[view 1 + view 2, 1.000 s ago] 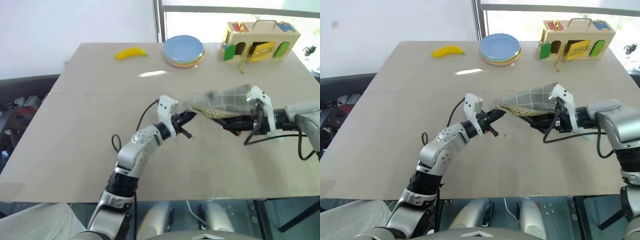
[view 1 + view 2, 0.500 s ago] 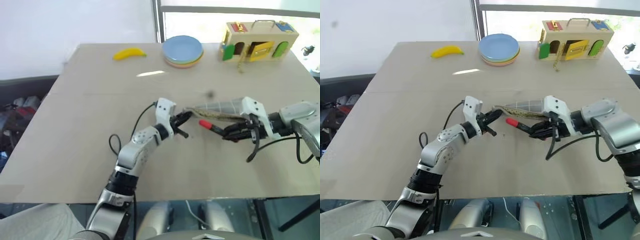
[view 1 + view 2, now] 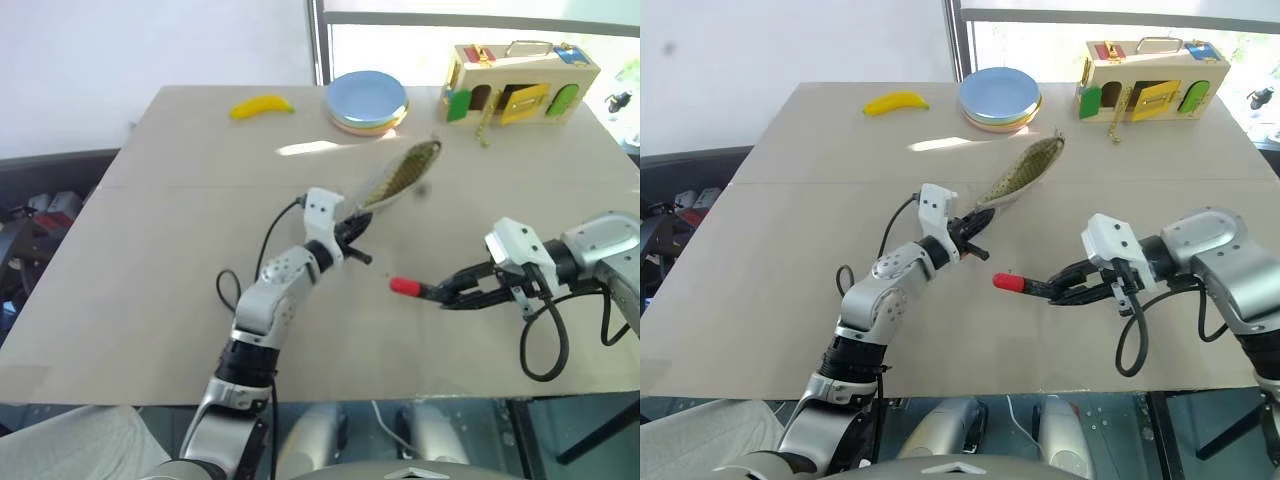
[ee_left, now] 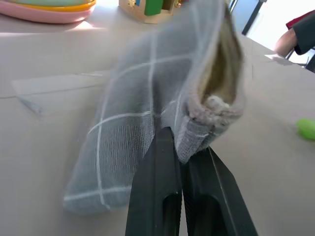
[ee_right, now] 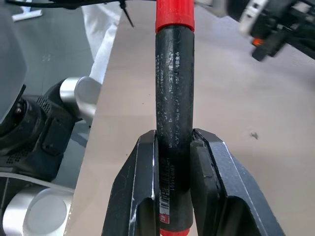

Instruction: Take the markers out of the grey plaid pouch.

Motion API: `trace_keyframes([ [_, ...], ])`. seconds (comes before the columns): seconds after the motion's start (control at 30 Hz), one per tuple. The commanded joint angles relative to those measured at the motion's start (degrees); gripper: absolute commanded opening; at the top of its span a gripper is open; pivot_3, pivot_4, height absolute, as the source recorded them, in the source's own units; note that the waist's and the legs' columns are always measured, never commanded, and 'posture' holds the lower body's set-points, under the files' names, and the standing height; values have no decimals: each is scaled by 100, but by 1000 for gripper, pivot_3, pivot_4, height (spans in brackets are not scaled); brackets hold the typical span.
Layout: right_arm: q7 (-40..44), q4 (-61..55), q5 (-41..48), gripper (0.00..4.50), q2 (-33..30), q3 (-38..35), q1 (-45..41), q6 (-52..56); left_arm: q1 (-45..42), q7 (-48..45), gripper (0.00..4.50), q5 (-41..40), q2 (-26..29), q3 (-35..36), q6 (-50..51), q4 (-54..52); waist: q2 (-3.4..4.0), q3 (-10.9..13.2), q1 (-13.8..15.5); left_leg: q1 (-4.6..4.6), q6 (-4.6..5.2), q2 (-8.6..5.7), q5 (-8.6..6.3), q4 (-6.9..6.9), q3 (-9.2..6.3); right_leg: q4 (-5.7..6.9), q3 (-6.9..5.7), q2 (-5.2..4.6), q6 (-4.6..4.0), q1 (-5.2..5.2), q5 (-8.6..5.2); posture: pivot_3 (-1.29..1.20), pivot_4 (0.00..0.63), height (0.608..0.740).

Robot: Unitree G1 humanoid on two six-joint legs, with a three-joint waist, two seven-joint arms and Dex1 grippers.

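While my left gripper (image 3: 352, 232) keeps its fingers clamped on one corner of the grey plaid pouch (image 3: 398, 174), the pouch stands off the tabletop (image 3: 150, 270) with its long axis running from the gripper up and away toward the far edge, slanting to the right. Its free end points toward the stack of round plates (image 3: 366, 101) and the wooden toy box (image 3: 520, 78) at the far edge. In the left wrist view the pouch's mouth (image 4: 219, 73) gapes open, showing a pale lining, and my two black fingers (image 4: 157, 196) are pressed together on the fabric hem just below it.

My right gripper (image 3: 440, 293) sits near the middle of the tabletop, closer to the near edge than the pouch, and well apart from it. Its fingers are closed around the red marker (image 5: 173, 98), gripping the black barrel near one end. The marker lies roughly level and parallel to the near edge, its red cap (image 3: 404, 287) pointing toward the left edge.

A small pale green thing (image 4: 306, 129) lies on the tabletop in the left wrist view; I cannot tell whether it is the highlighter.

The yellow banana (image 3: 262, 105) rests near the far left corner, left of the plates.
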Motion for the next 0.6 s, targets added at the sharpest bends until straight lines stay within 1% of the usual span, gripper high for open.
trace_keyframes([
  [0.03,-71,117,-426,375,-156,91,-101,-144,-28,-104,0,95,26,-6,-39,-242,0,0,3,0,0,0,0,0,0,0,0,0,0,0,0,0,150,740],
  [0.13,-327,646,-923,375,-266,87,-61,-368,66,-171,0,163,211,107,-47,-294,0,0,0,1,0,0,0,0,0,1,0,0,0,0,0,0,150,740],
  [0.3,-1178,1832,-1980,375,-478,-42,318,-1123,221,-243,0,652,958,227,-321,-489,0,0,-5,2,-1,1,0,-4,4,3,4,2,0,-5,0,0,150,740],
  [0.37,-1383,2007,-2204,375,-575,-78,483,-1167,311,-313,0,799,1223,255,-438,-564,0,0,-4,1,-1,0,1,-3,6,3,6,1,0,-6,0,0,150,740],
  [0.43,-1624,2090,-2351,375,-586,-122,567,-984,428,-413,0,906,1435,254,-551,-636,3,-1,-6,1,-1,0,1,-4,10,2,11,1,0,-8,0,0,150,740],
  [0.5,-1999,2230,-2548,375,-532,-131,527,-688,527,-491,0,948,1551,279,-590,-683,4,-1,-7,5,-1,1,1,-4,11,3,12,2,-1,-6,0,0,150,740],
  [0.57,-2113,2344,-2673,375,-576,-121,568,-745,624,-556,0,990,1630,288,-616,-700,4,-1,-5,6,-1,1,1,-1,10,4,11,2,0,0,0,0,150,740],
  [0.6,-2124,2334,-2666,1379,-586,-147,609,-756,663,-591,0,1013,1663,288,-607,-706,4,-1,0,7,-1,1,1,2,10,4,10,1,0,3,0,0,150,740],
])
